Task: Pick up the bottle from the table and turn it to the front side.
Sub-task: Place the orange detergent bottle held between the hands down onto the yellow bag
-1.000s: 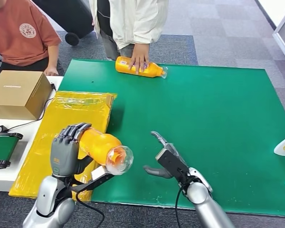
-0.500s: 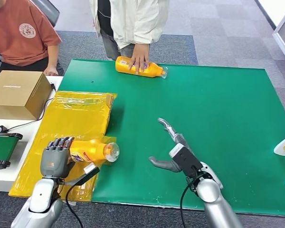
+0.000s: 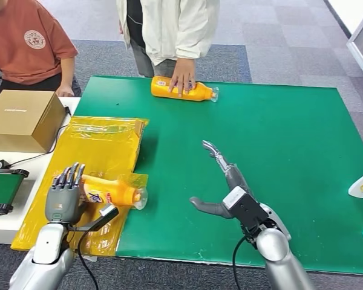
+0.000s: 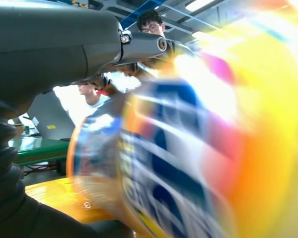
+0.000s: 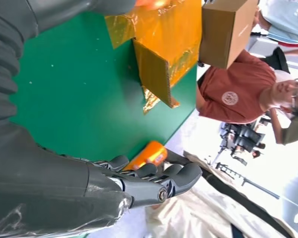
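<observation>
Your left hand (image 3: pixel 63 199) is open beside the orange plastic bottle (image 3: pixel 111 191) lying sideways, label up, over the yellow sheet (image 3: pixel 97 148); your right hand (image 3: pixel 230 196) hovers spread wide, holding nothing.

Glossy plastic bottle (image 3: pixel 110 192) — matt green mat (image 3: pixel 271 157)

Open green mat (image 3: pixel 280 157) lies ahead; a second bottle (image 3: pixel 182 90) under a person's hand (image 3: pixel 183 74) blocks its far edge.

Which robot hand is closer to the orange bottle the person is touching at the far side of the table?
Right. The right hand hovers over the green mat, reaching toward that orange bottle. The left hand is farther away, at the near left, open beside another bottle.
</observation>
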Robot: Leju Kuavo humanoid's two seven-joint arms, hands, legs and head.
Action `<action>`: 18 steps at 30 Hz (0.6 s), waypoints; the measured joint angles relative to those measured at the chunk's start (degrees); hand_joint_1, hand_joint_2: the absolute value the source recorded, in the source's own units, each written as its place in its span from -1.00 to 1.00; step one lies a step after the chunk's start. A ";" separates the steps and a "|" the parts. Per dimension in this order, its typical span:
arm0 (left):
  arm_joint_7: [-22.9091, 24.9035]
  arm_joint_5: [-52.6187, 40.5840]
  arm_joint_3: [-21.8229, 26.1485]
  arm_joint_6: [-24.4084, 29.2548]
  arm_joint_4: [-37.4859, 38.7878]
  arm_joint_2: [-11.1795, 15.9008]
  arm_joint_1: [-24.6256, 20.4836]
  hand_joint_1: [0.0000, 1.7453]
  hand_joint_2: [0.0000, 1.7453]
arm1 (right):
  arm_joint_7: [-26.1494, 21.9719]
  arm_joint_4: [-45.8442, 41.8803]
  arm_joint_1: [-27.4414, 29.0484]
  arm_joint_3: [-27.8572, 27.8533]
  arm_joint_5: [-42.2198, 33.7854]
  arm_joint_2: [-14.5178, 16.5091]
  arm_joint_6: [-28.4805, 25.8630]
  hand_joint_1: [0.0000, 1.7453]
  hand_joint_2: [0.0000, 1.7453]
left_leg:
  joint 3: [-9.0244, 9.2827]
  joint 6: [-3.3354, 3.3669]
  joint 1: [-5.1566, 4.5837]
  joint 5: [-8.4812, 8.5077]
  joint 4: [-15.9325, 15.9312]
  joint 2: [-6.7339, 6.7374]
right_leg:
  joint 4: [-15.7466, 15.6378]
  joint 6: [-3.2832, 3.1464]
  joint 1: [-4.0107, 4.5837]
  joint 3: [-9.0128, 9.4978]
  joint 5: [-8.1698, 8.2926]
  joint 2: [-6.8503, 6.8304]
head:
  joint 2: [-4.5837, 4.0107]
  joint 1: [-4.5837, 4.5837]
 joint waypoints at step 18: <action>-1.17 0.81 0.14 -0.41 0.05 -0.16 0.35 -1.00 1.00 | -1.16 -3.98 1.45 0.45 -0.16 -0.86 -0.31 -1.00 1.00 | 0.00 0.00 -0.01 0.00 0.00 0.00 | 0.00 0.00 0.00 0.01 0.00 0.00 | -0.01 0.00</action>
